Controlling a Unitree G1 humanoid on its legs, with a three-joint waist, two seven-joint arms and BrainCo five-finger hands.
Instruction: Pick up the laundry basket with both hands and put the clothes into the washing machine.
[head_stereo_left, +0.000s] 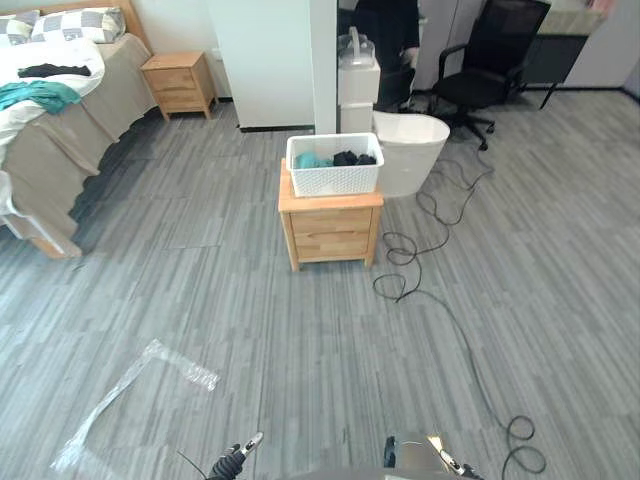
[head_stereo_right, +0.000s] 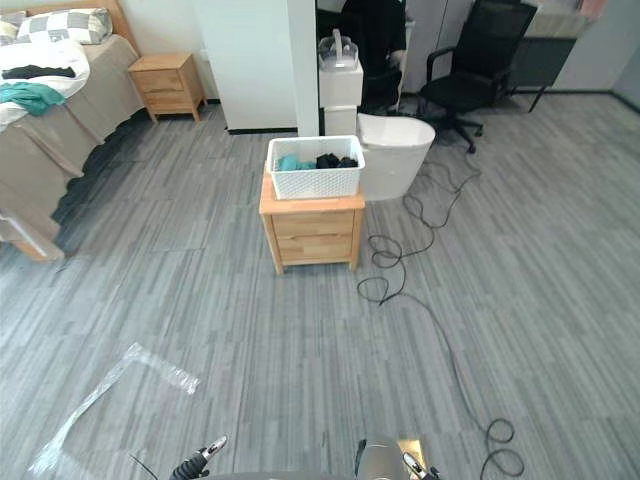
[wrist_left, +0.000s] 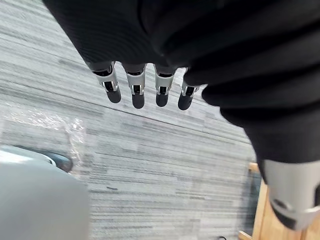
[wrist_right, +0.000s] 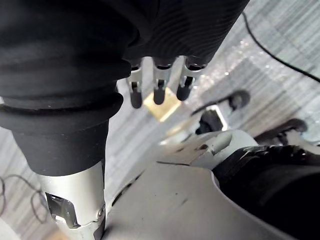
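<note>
A white laundry basket (head_stereo_left: 334, 166) stands on a small wooden nightstand (head_stereo_left: 331, 231) in the middle of the room, some way ahead of me. Teal and black clothes (head_stereo_left: 340, 158) lie inside it. Right behind the nightstand sits a white toilet with its lid closed. My left hand (wrist_left: 135, 87) hangs over the grey floor, its fingers straight and nothing in it. My right hand (wrist_right: 157, 85) also hangs low beside me, fingers straight and empty. Both hands are far from the basket.
A bed (head_stereo_left: 50, 110) with clothes on it fills the far left, a second nightstand (head_stereo_left: 180, 84) beside it. A black office chair (head_stereo_left: 490, 60) stands at the back right, a white pillar (head_stereo_left: 322, 60) behind the basket. A clear plastic strip (head_stereo_left: 130, 390) lies on the floor at lower left.
</note>
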